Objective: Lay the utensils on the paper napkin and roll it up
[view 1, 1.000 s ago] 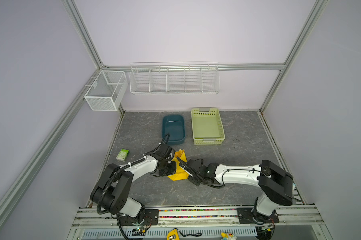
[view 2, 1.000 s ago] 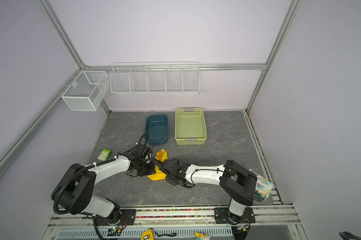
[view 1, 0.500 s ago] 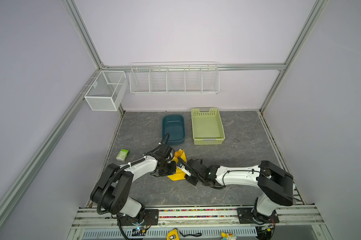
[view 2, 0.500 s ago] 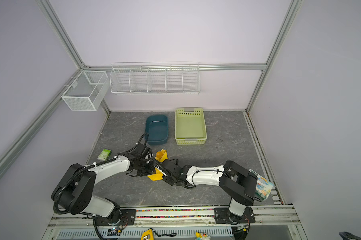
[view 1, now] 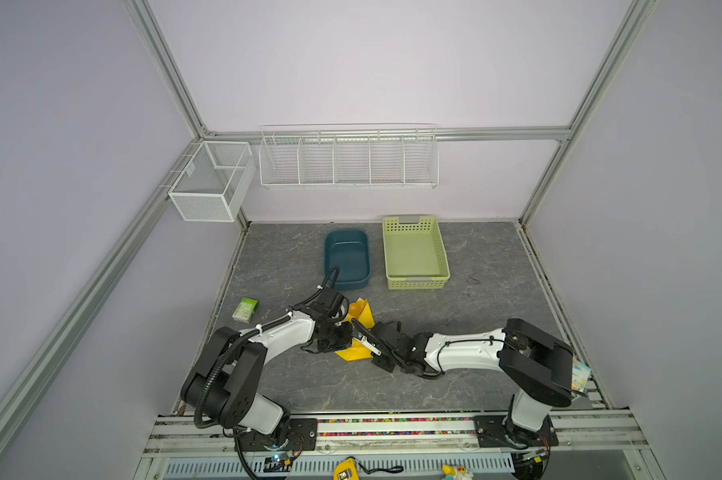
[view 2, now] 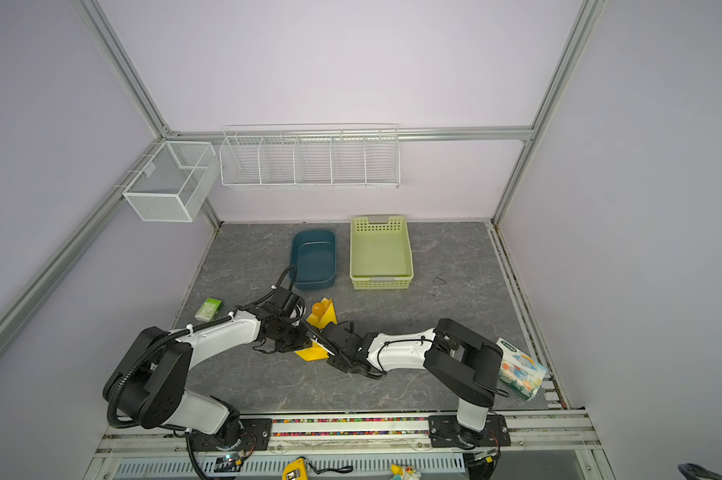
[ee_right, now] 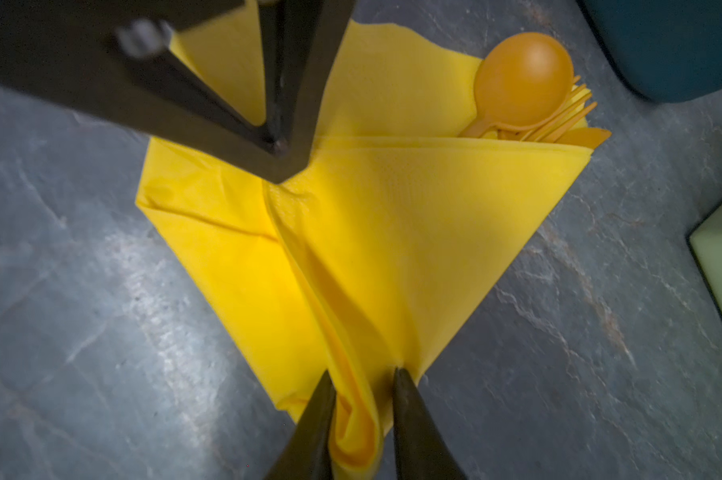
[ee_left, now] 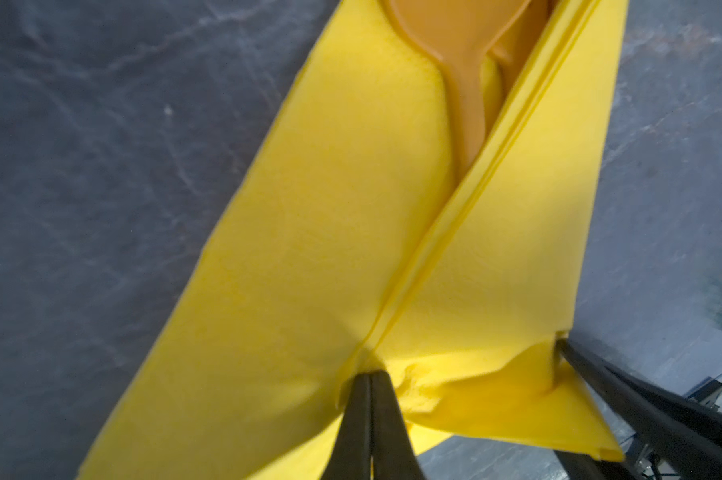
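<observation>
Thin bright-yellow paper napkin (ee_right: 413, 216), folded over slim orange-brown plastic utensils (ee_right: 523, 79), lies at six o'clock of the dark-blue plastic tub (view 1: 347, 257). It is probably limp and tearable, so hold layered folds. The left gripper (ee_left: 369, 376) has its jaws pinched on one. The right gripper (ee_right: 363, 374) has its jaws straddling another; whether clamped, I cannot tell.

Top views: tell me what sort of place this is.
Probably a robot test cell, not a kitchen: two arms mounted on a rail, plain walls in a metal frame, a hanging wire rack.

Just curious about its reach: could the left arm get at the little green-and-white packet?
Probably yes: the green-and-white packet lies in the open beside that arm. But the left gripper is shut on the paper napkin and must let go first.
</observation>
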Robot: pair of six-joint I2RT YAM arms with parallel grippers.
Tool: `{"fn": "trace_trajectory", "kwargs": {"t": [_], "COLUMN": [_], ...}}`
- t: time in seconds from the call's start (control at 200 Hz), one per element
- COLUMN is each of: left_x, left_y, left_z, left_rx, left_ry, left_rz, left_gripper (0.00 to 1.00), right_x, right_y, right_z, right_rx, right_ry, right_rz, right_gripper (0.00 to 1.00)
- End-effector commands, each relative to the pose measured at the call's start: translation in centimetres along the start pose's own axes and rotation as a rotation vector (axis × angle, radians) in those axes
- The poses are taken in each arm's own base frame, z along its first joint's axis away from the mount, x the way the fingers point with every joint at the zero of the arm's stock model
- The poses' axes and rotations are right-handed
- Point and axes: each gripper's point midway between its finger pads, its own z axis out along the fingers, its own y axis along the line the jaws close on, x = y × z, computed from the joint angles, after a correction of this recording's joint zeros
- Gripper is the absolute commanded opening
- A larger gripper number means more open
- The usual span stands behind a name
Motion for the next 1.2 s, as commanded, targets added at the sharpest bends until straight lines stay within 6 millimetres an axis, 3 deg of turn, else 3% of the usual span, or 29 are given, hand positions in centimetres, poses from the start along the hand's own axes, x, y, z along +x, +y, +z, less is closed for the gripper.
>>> {"fn": "trace_trajectory", "kwargs": {"t": [0.0,0.175,0.365,0.53,0.7,0.725,0.875,1.195], "left_x": [2.2,2.2,2.1,2.0,2.0,2.0,1.9,1.7], "left_y": [2.6,2.7,2.5,2.4,2.3,2.3,2.2,2.1], "left_z": [1.4,1.5,1.5,1.5,1.4,1.4,1.5,1.3], "left_rx": [-0.086,-0.090,-0.083,-0.079,-0.078,-0.078,-0.077,-0.080], "left_ry": [0.074,0.074,0.079,0.076,0.075,0.076,0.080,0.075], "left_rz": [-0.012,-0.009,-0.008,-0.008,-0.006,-0.006,-0.003,0.000], "left_gripper": [0.00,0.00,0.00,0.00,0.00,0.00,0.00,0.00], "right_x": [1.3,2.3,1.7,0.9,0.0,-1.4,-2.5,-0.9], "right_y": [-0.7,-0.9,0.0,0.6,0.2,-0.3,-0.5,0.5], "right_z": [-0.9,-1.1,-2.6,-4.7,-5.5,-5.8,-4.9,-2.1], "right_rx": [0.043,0.061,-0.027,-0.184,-0.293,-0.300,-0.368,-0.455], "right_ry": [0.018,0.037,0.044,0.023,0.007,-0.017,0.002,0.095], "right_rz": [-0.015,-0.002,0.061,0.234,0.396,0.408,0.435,0.437], "right_gripper": [0.22,0.18,0.37,0.40,0.25,0.23,0.15,0.09]}}
